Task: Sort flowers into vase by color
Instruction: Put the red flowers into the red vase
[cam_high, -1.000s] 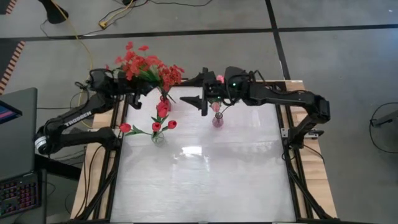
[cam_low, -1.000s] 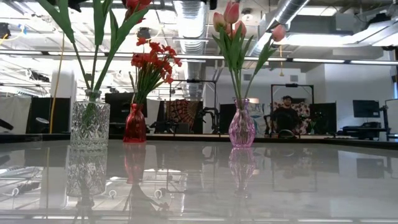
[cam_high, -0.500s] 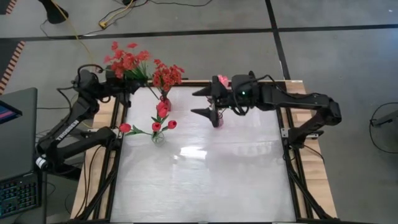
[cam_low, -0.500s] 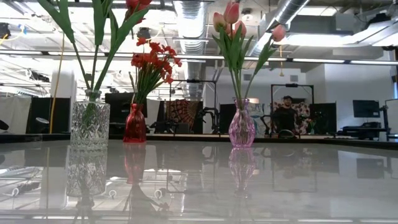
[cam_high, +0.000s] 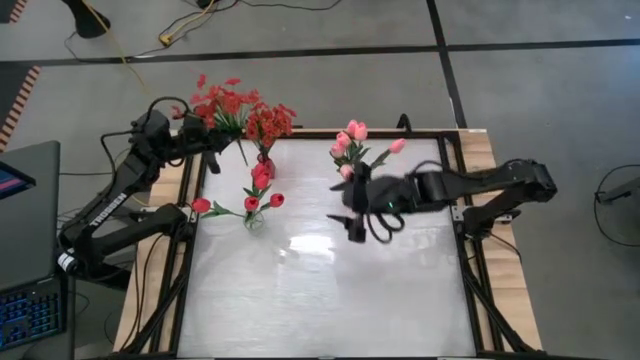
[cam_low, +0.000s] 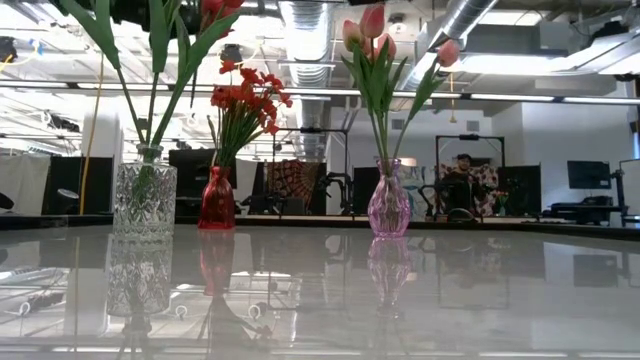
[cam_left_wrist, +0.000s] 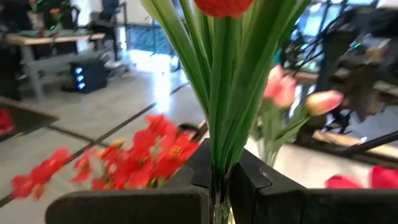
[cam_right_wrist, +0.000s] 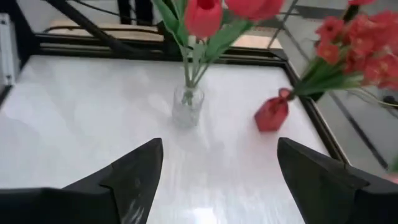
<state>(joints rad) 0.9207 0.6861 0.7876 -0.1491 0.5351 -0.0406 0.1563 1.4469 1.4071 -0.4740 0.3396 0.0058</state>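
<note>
Reaching over the table's far left corner, the left gripper (cam_high: 210, 138) is clamped tight on the green stems of a red spray bunch (cam_high: 222, 100), which it holds up beyond the table's (cam_high: 320, 300) back edge. The left wrist view shows that grip closely: both dark fingers (cam_left_wrist: 202, 165) pinch a bundle of green stems (cam_left_wrist: 221, 93) between them, with a red bloom just above and more red blossoms lower down beside them.

Just to the right of that bunch, a second red spray (cam_high: 268, 122) stands in the red vase (cam_low: 216, 200), near the table's back edge. In front of it and slightly left, the clear glass vase (cam_low: 144, 198) holds red tulips (cam_high: 262, 185), one bloom leaning far out to the left over the table's side.

Further right, near the middle of the back edge, the pink vase (cam_low: 389, 203) carries the pink tulips (cam_high: 350, 135), upright with one bud bending off to the right. The vase itself is hidden in the high view under the blooms and the arm.

The right gripper (cam_high: 352, 208) hovers over the white table in front of the pink tulips, its jaws spread wide and empty. From its own wrist camera the two fingers (cam_right_wrist: 134, 174) stand well apart, framing the clear glass vase and the red vase farther across the table.

In the room behind, a person (cam_low: 461, 185) sits far off at a desk.
</note>
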